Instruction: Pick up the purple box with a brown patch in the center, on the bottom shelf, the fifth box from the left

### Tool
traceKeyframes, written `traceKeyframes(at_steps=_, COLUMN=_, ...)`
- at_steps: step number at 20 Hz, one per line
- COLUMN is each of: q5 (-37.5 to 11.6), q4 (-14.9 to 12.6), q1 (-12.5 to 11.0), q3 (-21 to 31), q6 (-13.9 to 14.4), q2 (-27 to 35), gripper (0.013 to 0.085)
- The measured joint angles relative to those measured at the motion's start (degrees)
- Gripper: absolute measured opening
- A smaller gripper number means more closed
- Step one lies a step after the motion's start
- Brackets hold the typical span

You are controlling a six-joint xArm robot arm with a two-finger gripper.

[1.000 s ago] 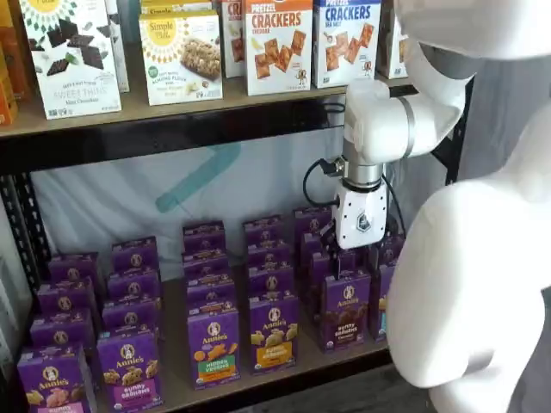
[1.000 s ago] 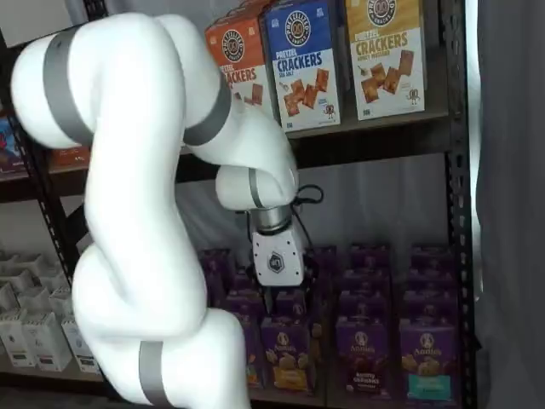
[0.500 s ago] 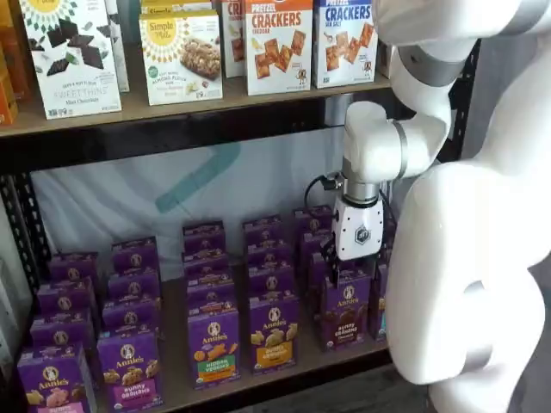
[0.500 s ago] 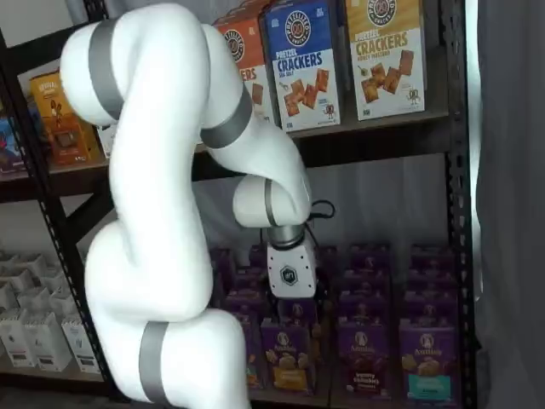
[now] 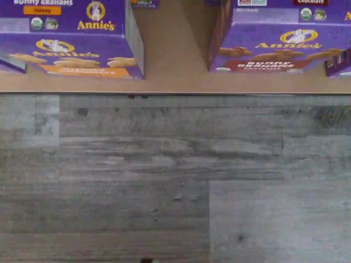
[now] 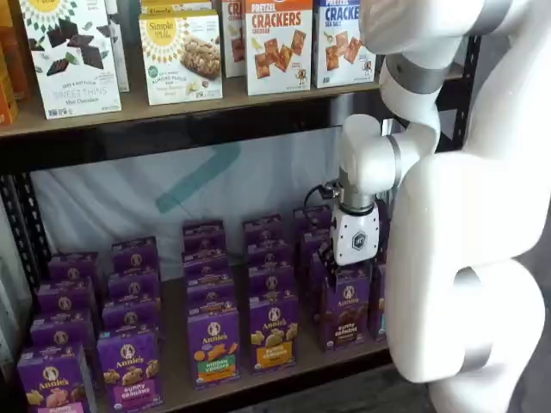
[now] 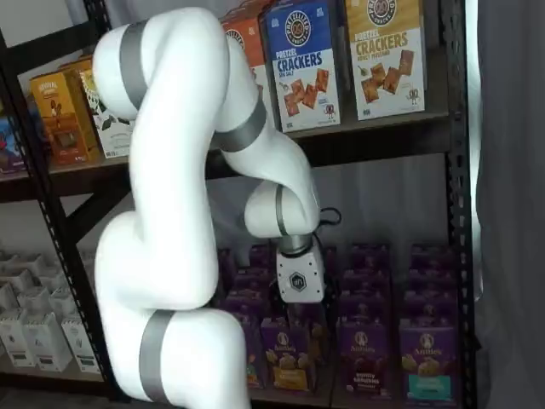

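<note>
With its fingers open, the white-bodied end effector (image 6: 348, 268) hangs in front and to one side of the upright purple brown-strip carton (image 6: 346, 308), risking clipping closely packed neighbours.

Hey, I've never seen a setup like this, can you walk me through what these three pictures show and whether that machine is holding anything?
The big white thing is a robot arm. Its gripper, a white body with black fingers, hangs at the arm's end. Two pictures come from fixed cameras facing the shelves from the front. The third comes from a camera on the wrist, looking down at the front edge of the bottom shelf and the grey floor. The bottom shelf holds rows of purple Annie's cartons. The one wanted is the purple box with a brown strip, behind the gripper and to one side; the wrist view shows it too. Cracker boxes stand on the upper shelf. Nothing seems held; the fingers are open.
</note>
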Motion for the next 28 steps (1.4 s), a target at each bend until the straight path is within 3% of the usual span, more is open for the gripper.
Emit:
traceKeyframes(at_steps=18, q5=-6.4, q4=0.5, q1=-3.4, q3=-13.3, q6=-3.8, q2=18.6, gripper=0.085)
traceKeyframes(at_steps=28, q5=-5.8, q4=-0.6, q1=-4.9, q3=-23.3, q6=-4.3, q2=27.1, gripper=0.085)
